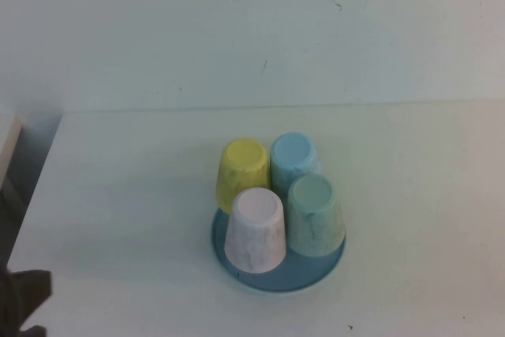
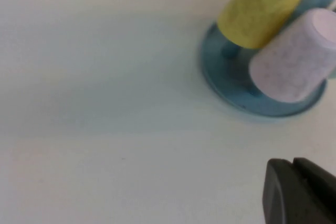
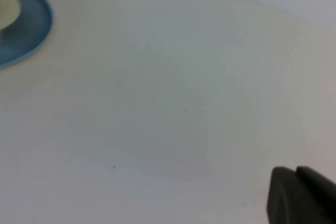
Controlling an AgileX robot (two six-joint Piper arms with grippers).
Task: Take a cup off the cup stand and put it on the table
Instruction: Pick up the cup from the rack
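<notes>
Pale pink cup [image 1: 256, 230] inverted on the blue cup stand [image 1: 237, 270] at mid-desk [image 1: 118, 211], beside yellow [image 1: 242, 173], light blue [image 1: 293, 157] and mint [image 1: 314, 214] cups; left gripper [image 2: 299, 192] and right gripper [image 3: 300, 195] hang well apart from the stand, both shut and empty.

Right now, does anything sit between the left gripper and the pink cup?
Nothing visible does. The left gripper is raised at the near left over bare table; the pink cup is the stand's nearest-left cup. The right gripper is off to the side.
</notes>
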